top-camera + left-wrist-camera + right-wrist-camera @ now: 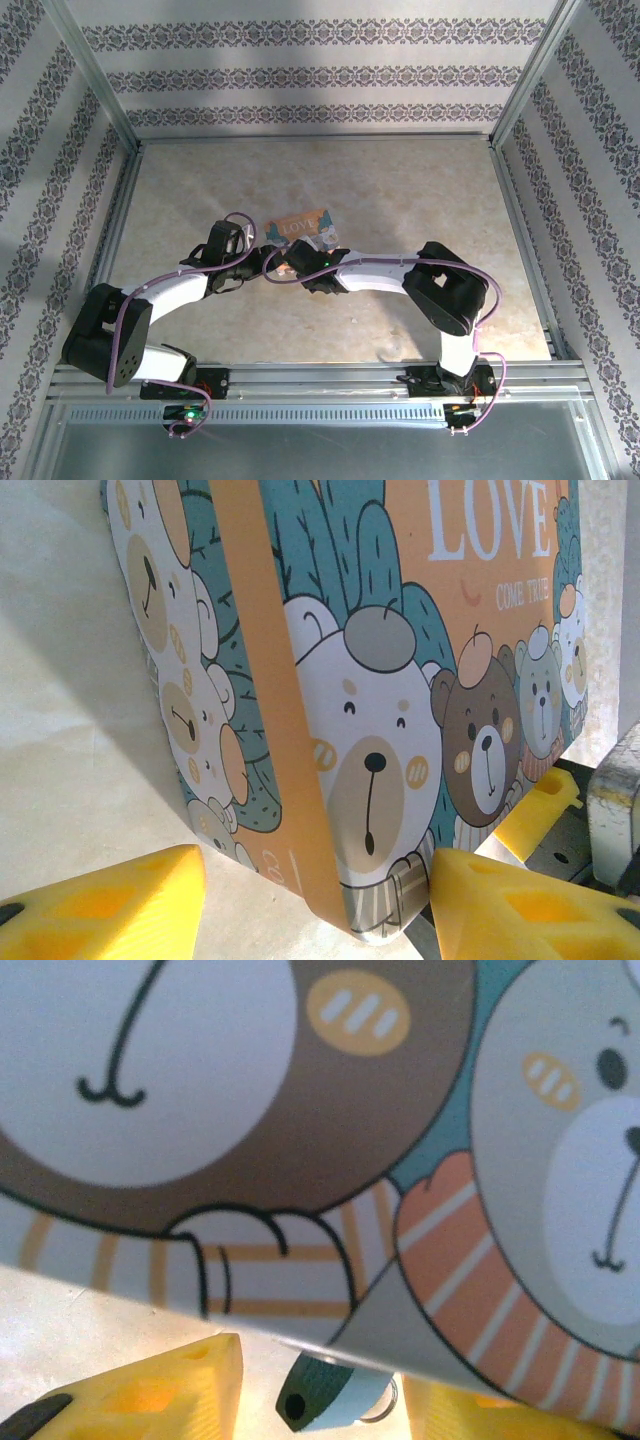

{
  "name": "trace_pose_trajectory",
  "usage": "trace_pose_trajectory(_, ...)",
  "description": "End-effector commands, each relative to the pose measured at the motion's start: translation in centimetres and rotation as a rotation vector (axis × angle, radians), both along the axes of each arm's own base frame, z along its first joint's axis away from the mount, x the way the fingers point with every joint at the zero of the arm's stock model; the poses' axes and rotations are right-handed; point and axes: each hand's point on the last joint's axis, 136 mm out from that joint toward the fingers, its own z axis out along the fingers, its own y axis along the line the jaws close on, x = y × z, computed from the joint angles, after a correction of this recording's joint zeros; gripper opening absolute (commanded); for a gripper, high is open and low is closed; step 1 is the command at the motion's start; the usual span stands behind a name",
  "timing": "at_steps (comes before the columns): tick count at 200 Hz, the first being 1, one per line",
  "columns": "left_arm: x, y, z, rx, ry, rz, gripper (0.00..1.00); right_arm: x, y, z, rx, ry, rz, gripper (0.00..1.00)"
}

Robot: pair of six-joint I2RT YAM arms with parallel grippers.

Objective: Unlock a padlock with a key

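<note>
The orange-sided "LOVE" bear box [300,228] stands tilted on the table centre, with both grippers at its near edge. My left gripper [318,900] is open, and its yellow fingers [100,910] straddle the box's lower corner [375,920]. In the right wrist view the padlock's teal-blue end [325,1395], with a dark hole and a small metal ring, pokes out from under the box edge. My right gripper [320,1390] is open around it, and the left finger stands apart from it. The rest of the padlock is hidden under the box. I cannot make out a key.
The beige tabletop [400,190] is framed by metal rails and patterned walls. One yellow finger of the right gripper [540,802] shows beside the box in the left wrist view. Purple cables loop over both arms.
</note>
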Motion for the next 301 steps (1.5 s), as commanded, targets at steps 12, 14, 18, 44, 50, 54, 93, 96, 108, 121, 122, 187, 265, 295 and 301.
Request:
trace_pose_trajectory(12,-0.3,-0.2,-0.5,0.014,0.016,-0.005,0.60,0.4,0.2,0.2,-0.037,-0.031,0.017,0.39)
trace_pose_trajectory(14,-0.3,-0.3,-0.5,0.013,0.014,-0.006,0.61,0.4,0.2,0.2,-0.038,-0.032,0.018,0.38)
trace_pose_trajectory(18,-0.3,-0.3,-0.5,0.013,0.015,-0.007,0.60,0.4,0.1,0.2,-0.041,-0.033,0.019,0.38)
trace_pose_trajectory(44,-0.3,-0.2,-0.6,0.017,0.016,-0.005,0.60,0.4,0.0,0.4,-0.045,-0.037,0.026,0.28)
trace_pose_trajectory(50,-0.3,-0.2,-0.5,0.017,0.015,-0.004,0.60,0.4,0.0,0.4,-0.047,-0.038,0.026,0.26)
trace_pose_trajectory(54,-0.3,-0.2,-0.6,0.019,0.015,-0.004,0.60,0.4,-0.1,0.5,-0.047,-0.039,0.027,0.24)
trace_pose_trajectory(93,-0.4,-0.1,-0.6,0.021,0.017,-0.005,0.60,0.1,-0.6,0.7,-0.043,-0.036,0.024,0.09)
trace_pose_trajectory(96,-0.3,-0.1,-0.6,0.021,0.017,-0.005,0.60,0.1,-0.6,0.7,-0.040,-0.035,0.025,0.08)
trace_pose_trajectory(108,-0.3,-0.1,-0.6,0.023,0.015,-0.003,0.60,0.0,-0.7,0.8,-0.029,-0.030,0.020,0.04)
trace_pose_trajectory(121,-0.3,-0.1,-0.6,0.023,0.016,-0.003,0.60,-0.2,-0.8,0.9,-0.003,-0.020,0.018,0.02)
trace_pose_trajectory(122,-0.3,-0.1,-0.6,0.023,0.016,-0.003,0.60,-0.2,-0.8,0.9,-0.001,-0.019,0.018,0.02)
trace_pose_trajectory(187,-0.7,-0.4,-0.6,-0.010,0.031,0.000,0.60,-1.0,0.6,1.8,0.377,0.116,-0.051,0.00)
trace_pose_trajectory(265,-1.2,-1.7,-1.4,-0.052,0.057,-0.005,0.60,-0.7,-0.1,1.6,0.596,0.189,-0.191,0.00)
trace_pose_trajectory(295,-1.1,-2.2,-1.1,-0.060,0.044,-0.005,0.60,-0.2,-0.4,2.0,0.700,0.212,-0.239,0.00)
trace_pose_trajectory(301,-1.1,-2.3,-0.9,-0.061,0.040,-0.006,0.60,-0.1,-0.4,1.9,0.717,0.220,-0.249,0.00)
